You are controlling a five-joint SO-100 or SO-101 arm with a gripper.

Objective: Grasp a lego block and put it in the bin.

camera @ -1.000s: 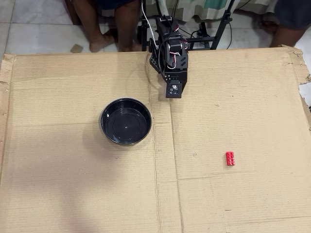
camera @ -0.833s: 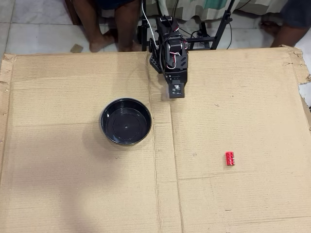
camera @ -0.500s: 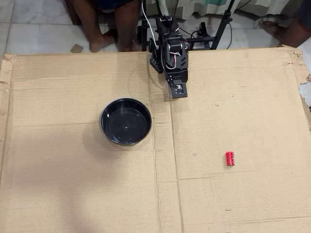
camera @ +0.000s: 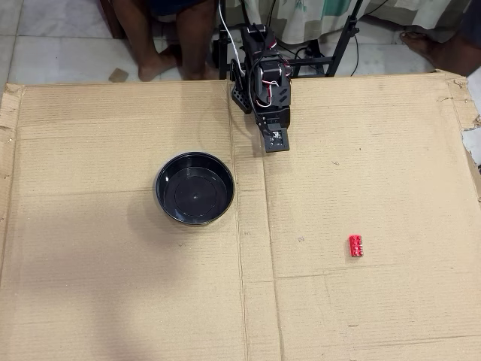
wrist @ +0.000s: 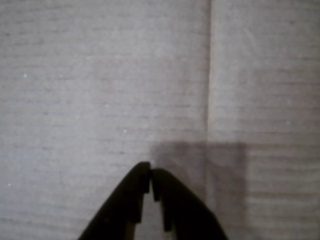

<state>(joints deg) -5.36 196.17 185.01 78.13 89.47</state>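
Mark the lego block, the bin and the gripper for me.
lego block (camera: 355,246): overhead view, on its studded red top.
bin (camera: 161,179): overhead view, on the left rim.
gripper (wrist: 151,174): wrist view, between the tips of the dark fingers.

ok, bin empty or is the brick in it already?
Empty. In the overhead view the bin shows only its bare glossy black bottom; the lego block lies on the cardboard well to the bin's right.

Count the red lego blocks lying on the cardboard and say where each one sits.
1. The red lego block lies on the cardboard sheet, right of the black bowl in the overhead view. The wrist view shows none.
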